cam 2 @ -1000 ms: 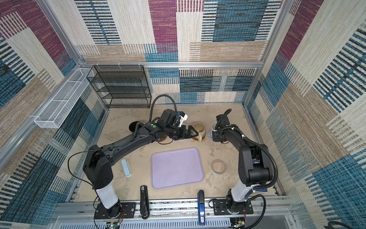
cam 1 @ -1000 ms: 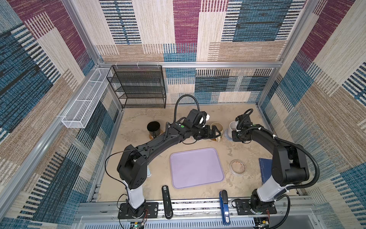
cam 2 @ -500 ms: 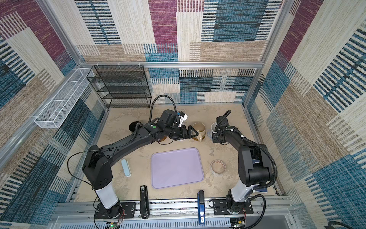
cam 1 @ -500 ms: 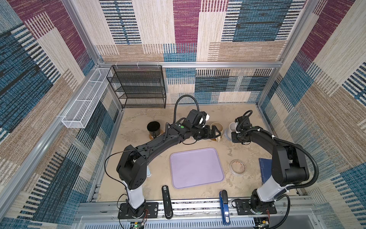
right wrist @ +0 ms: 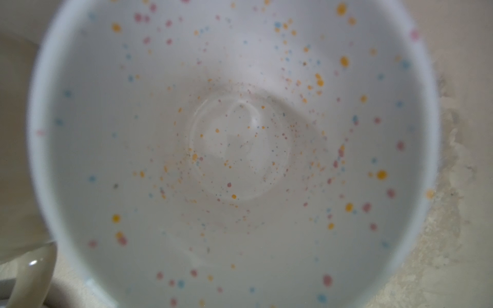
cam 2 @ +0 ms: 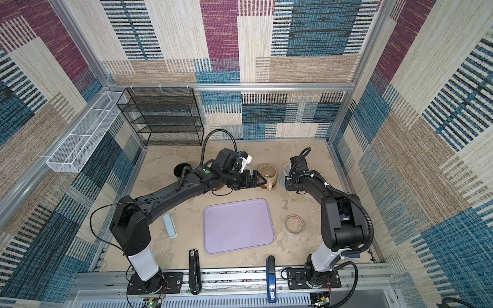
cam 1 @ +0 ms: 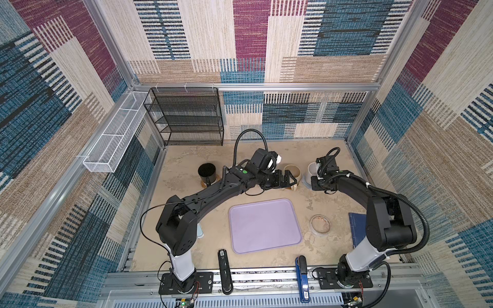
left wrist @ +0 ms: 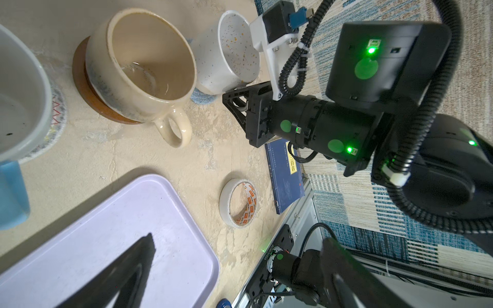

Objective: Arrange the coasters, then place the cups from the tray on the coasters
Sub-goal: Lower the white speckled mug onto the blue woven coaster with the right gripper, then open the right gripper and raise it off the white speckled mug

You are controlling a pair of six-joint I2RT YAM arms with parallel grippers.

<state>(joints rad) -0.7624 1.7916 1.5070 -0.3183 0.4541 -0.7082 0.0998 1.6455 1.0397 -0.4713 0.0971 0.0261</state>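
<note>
1. Nothing has shifted: my left gripper stays spread beside the beige mug.
2. My right gripper sits clenched at the speckled mug; the left wrist and top views reveal its blue coaster.

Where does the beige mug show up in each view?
In a top view: beige mug at the back, right of centre.
In a top view: same place.
Left wrist: on a brown coaster.
Right wrist: part of its body and its handle, at the left edge.
Shared landmark: speckled white mug beside it.
</note>
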